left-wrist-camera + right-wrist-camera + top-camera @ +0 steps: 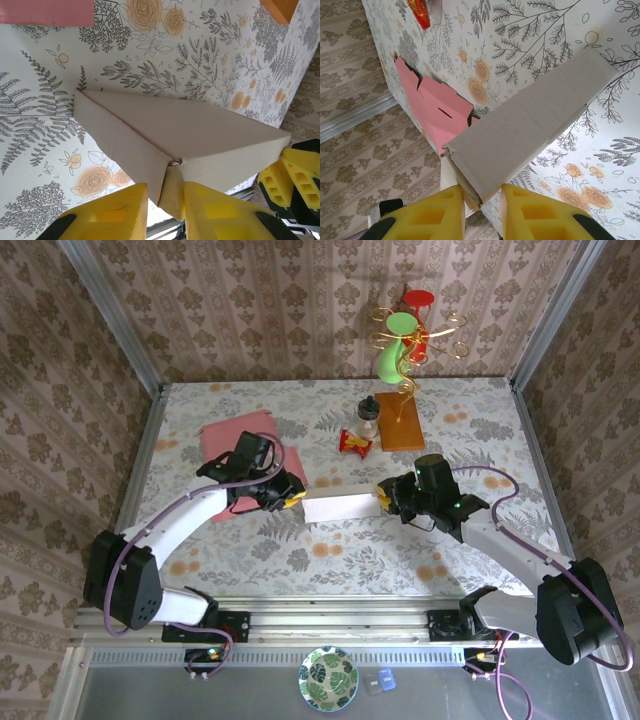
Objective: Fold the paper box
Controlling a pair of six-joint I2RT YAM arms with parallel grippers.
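The box [222, 435] lies flat at the left rear of the table [300, 555], pink face up and flaps spread, with its near part under the left arm [170, 525]. No panel stands up and no crease looks closed. I judge its folding not yet begun, with every flap left to do. The left arm runs from its base forward and inward across the box, wrist tipped down. The left gripper [290, 499] sets its fingers [220, 210] on either side of the left end of a white-grey card [340, 507]. One finger touches the card and a slit of light shows beside the other, so I cannot tell whether it grips. The card sits mid-table, just beside the box's right edge. It is doubled along a crease into a tent shape and spans from one gripper to the other. The right gripper [383, 502] has its fingers around the card's right end, with a gap beside one finger. The right arm [510, 550] runs from its base forward and leftward, wrist turned toward the card.
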